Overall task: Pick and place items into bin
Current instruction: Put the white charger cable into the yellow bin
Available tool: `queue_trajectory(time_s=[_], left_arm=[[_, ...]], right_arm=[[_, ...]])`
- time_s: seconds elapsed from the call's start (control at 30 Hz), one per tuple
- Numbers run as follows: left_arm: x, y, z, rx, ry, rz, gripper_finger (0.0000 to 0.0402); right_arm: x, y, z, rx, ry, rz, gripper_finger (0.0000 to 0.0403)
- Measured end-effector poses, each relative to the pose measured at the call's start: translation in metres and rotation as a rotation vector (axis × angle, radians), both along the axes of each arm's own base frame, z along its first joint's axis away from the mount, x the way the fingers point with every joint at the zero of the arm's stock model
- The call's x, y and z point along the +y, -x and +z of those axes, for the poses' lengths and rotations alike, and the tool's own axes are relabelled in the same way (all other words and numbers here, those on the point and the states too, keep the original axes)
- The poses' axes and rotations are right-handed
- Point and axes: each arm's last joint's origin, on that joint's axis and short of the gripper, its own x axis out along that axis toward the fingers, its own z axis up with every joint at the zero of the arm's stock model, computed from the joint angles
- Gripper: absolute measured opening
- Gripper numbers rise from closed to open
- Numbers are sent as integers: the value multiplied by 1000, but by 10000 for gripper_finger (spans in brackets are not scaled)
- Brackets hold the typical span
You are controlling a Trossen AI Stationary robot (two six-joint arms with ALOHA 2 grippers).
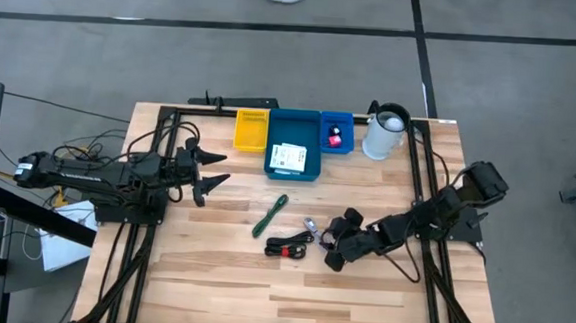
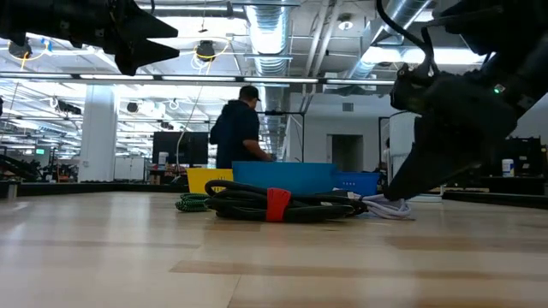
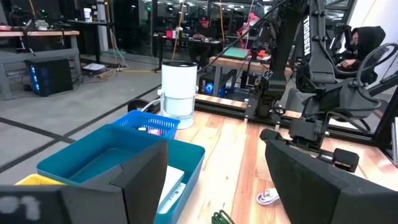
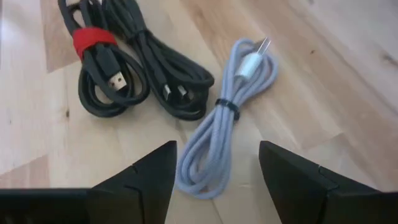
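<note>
A pale grey coiled cable (image 4: 224, 124) lies flat on the wood. Beside it is a black cable bundle with a red tie (image 4: 124, 68), which also shows in the high view (image 1: 288, 247). My right gripper (image 4: 217, 152) hangs open just above the grey cable, slanting down, one finger on either side of its near loop without touching it. It sits right of centre on the table (image 1: 335, 243). A green cable (image 1: 270, 217) lies left of the other cables. My left gripper (image 1: 212, 170) waits open at the left, raised and level.
Along the far edge stand a yellow bin (image 1: 251, 129), a teal bin (image 1: 312, 173) holding white cards (image 1: 288, 158), a small blue bin (image 1: 335, 144) with a pink piece (image 1: 335, 136), and a white jug (image 1: 384, 133). A person (image 2: 238, 133) stands beyond the table.
</note>
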Motion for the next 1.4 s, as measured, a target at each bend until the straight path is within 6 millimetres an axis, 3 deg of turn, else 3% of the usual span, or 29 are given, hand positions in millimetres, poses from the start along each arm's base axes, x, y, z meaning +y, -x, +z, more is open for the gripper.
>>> queue_trajectory(time_s=[0.4,0.83,1.13,1.23,1.4], left_arm=[[0,0,0,2,3,0,261],[0,0,-5,48,8,0,261],[-1,0,-5,47,9,-21,261],[-1,0,-5,47,9,-21,261],[-1,0,-4,46,9,-21,261]], right_arm=[[-7,-2,-5,43,-24,2,176],[-10,-3,-5,59,44,54,18],[-11,-5,-2,43,142,66,31],[-11,-8,4,32,178,92,13],[-14,-11,25,-16,252,117,21]])
